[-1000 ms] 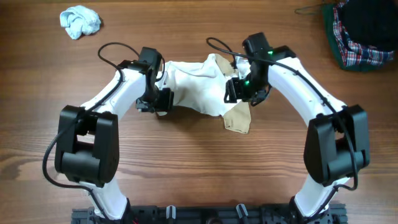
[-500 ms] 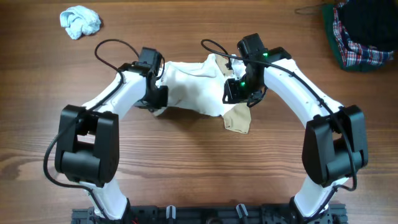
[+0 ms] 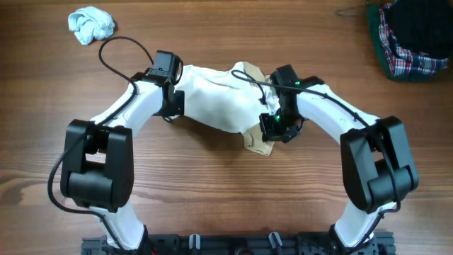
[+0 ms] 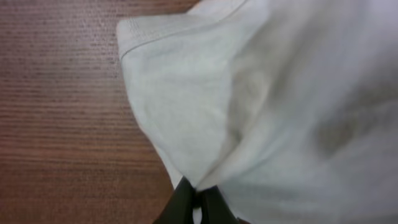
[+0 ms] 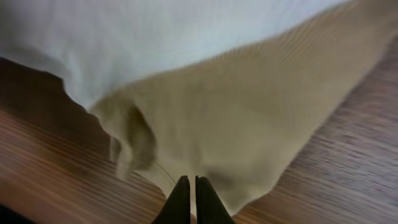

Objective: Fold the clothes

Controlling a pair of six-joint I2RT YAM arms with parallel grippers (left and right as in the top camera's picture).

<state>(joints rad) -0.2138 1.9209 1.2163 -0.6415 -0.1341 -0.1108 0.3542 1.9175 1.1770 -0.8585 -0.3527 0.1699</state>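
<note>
Left gripper (image 4: 196, 200) pinches the cloth (image 3: 216, 99) edge, right gripper (image 5: 189, 198) is shut just over its tan corner (image 5: 249, 124) (probably to spread it flat for folding).

Left arm (image 3: 131, 106) and right arm (image 3: 333, 99): white shells, bulky black joint housings. Thin black cable (image 3: 113, 46) loops off the left arm. Green LED (image 3: 298, 83) lit on the right. Fingertips (image 4: 180, 202) slim and black.

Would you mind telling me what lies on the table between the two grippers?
The white garment spans from the left gripper to the right gripper, tan cloth at that end; overhead view.
</note>
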